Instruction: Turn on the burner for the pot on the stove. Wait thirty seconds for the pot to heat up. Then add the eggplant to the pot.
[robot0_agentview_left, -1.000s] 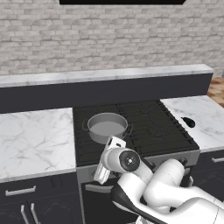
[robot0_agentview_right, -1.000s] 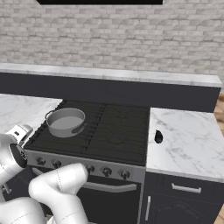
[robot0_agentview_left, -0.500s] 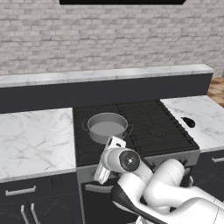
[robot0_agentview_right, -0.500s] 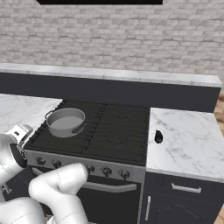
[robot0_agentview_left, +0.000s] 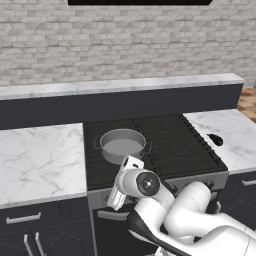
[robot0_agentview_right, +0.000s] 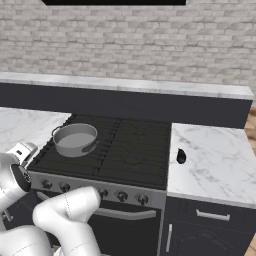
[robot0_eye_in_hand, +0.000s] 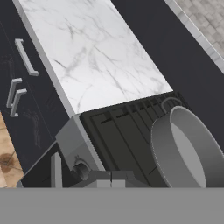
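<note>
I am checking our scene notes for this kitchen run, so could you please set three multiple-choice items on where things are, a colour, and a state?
1. Where does the eggplant lie?
A. Inside the pot
B. On the marble counter right of the stove
C. On a burner grate

2. What colour is the pot?
A. Grey
B. Red
C. White

3. What is the state of the pot?
A. Covered by a lid
B. Tipped on its side
C. Upright, without a lid

Answers: 1 B, the dark lump sits on the counter just past the stove edge. 2 A, its metal wall is grey in both base views. 3 C, its open mouth faces up in the hand view.
</note>
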